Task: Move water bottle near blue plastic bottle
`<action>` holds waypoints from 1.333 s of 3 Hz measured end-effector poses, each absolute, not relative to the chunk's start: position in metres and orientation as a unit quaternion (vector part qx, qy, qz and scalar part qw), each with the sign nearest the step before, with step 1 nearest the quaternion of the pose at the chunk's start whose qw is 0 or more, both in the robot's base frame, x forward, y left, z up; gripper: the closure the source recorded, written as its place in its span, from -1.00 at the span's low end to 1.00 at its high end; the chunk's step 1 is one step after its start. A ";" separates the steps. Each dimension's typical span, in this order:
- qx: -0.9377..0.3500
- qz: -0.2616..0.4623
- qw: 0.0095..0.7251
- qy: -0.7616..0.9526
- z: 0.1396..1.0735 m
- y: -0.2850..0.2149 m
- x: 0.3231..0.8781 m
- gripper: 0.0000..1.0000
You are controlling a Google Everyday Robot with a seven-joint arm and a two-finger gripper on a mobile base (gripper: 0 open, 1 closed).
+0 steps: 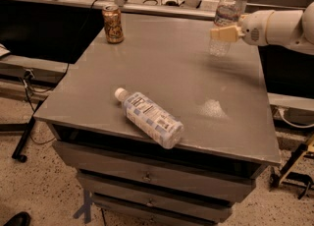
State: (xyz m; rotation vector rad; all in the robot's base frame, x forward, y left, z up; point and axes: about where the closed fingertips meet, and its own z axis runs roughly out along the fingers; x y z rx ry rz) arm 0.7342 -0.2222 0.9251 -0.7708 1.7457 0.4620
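The water bottle (226,11) is slim and clear with a white cap, and stands upright at the far right of the grey table (186,77). My gripper (224,33) reaches in from the right, and its tan fingers (226,34) are closed around the bottle's middle. The blue plastic bottle (149,118), with a pale blue and white label, lies on its side near the table's front edge. Its white cap points to the back left. It lies well apart from the water bottle, to the front left of it.
A brown drink can (113,23) stands at the table's back left corner. The table top sits over drawers (147,176). Metal rails and cables run along the back, and a black stand (289,171) is on the floor at the left.
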 end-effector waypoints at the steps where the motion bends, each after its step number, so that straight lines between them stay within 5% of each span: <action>1: -0.342 0.236 0.546 0.728 0.917 -0.187 0.712 1.00; 4: -0.390 0.374 0.497 0.679 0.901 -0.071 0.590 1.00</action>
